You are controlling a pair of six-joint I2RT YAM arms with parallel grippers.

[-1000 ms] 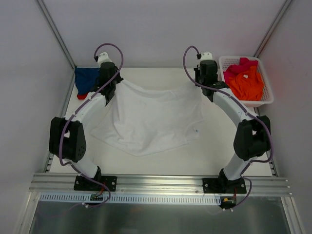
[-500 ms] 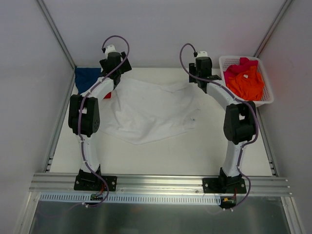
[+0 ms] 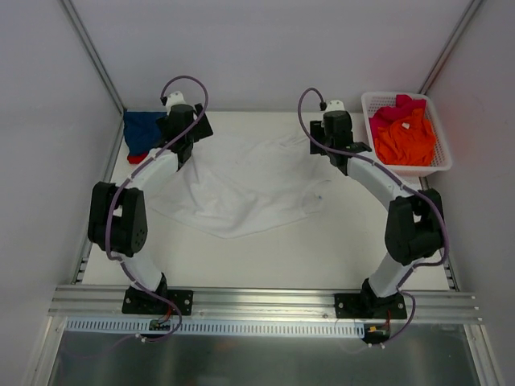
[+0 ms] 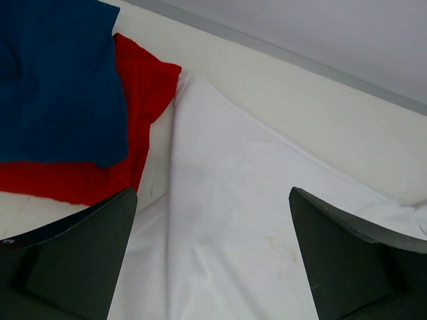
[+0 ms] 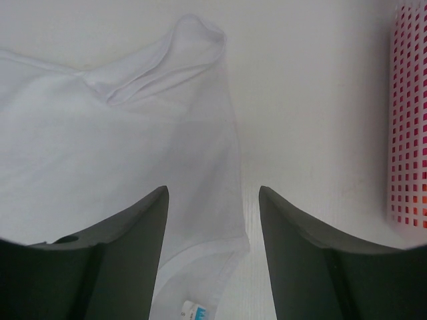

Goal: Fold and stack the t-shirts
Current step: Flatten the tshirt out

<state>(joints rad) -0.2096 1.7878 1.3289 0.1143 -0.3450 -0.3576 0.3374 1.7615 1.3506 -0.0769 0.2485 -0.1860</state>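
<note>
Two open, empty claws, the left claw (image 4: 212,200) and the right claw (image 5: 212,193), are held above a white t-shirt (image 3: 245,185) spread rumpled on the surface (image 3: 322,257); a blue t-shirt (image 4: 53,80) is piled on a red t-shirt (image 4: 143,87) at far left.

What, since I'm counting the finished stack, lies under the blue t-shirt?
A red t-shirt lies under the blue t-shirt, two of its edges sticking out. The rest is covered, so whether anything else lies beneath cannot be seen.
</note>
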